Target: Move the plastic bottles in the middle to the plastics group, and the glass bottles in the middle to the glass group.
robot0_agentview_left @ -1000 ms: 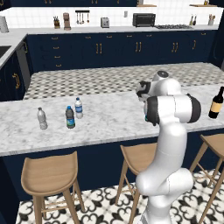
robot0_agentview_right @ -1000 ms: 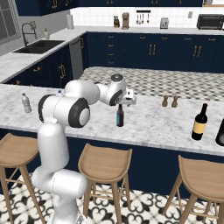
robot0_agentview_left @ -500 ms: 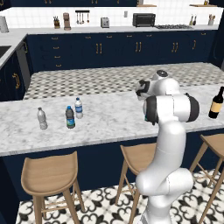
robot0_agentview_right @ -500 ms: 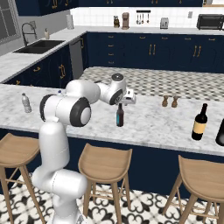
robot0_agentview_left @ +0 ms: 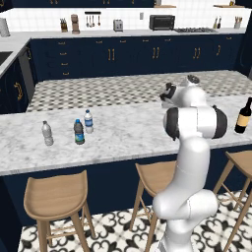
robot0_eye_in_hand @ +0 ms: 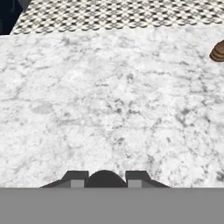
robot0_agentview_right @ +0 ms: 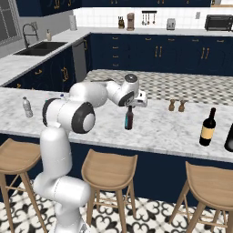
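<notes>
Pinching neck of slim brown bottle [robot0_agentview_right: 129, 119] w/ hand [robot0_agentview_right: 130, 105], upright on marble counter [robot0_agentview_right: 159, 129].

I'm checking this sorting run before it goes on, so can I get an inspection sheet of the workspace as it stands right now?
Surface: white marble counter, things standing upright.
Job's things: brown long-necked bottle under the end effector, base at the counter; black wine bottle alone on the right; dark plastic bottle beside two clear water bottles.
Clutter: another dark bottle, cut by the frame edge; two stubby brown grinders at the far edge.
End effector: shut on the brown bottle's neck.
Cables: nothing seen.
Surroundings: wooden stools, navy cabinets, sink, toaster oven.
</notes>
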### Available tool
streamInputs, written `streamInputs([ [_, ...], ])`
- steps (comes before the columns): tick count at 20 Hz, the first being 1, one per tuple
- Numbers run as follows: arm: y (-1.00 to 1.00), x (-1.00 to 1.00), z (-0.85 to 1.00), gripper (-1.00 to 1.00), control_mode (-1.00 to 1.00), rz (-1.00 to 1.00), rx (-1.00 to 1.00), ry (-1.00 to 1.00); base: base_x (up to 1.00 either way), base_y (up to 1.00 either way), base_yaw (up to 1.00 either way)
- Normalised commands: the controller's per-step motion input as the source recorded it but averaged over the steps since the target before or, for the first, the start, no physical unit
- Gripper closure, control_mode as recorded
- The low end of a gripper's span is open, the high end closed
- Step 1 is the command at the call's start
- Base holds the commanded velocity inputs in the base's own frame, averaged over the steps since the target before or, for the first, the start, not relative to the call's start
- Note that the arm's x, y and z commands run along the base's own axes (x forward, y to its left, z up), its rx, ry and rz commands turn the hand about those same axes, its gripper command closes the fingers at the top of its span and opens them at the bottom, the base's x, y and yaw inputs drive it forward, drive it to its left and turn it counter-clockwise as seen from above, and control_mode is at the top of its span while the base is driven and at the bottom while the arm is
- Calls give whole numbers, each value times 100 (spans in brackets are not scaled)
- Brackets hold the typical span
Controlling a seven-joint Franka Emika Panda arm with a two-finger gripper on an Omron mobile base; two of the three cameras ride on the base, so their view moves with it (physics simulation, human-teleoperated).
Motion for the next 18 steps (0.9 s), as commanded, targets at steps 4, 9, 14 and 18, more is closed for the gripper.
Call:
streamInputs([
  [4, -77, -32, 34, 100, -100, -17, 0, -7, 0, 0, 0],
  [9, -85, -29, 27, 100, -100, -25, 0, -5, 0, 0, 0],
  [14, -84, -37, 16, 100, -100, -28, -1, 0, 0, 0, 0],
  [18, -70, -16, 1, 100, -100, -29, -10, 0, 0, 0, 0],
])
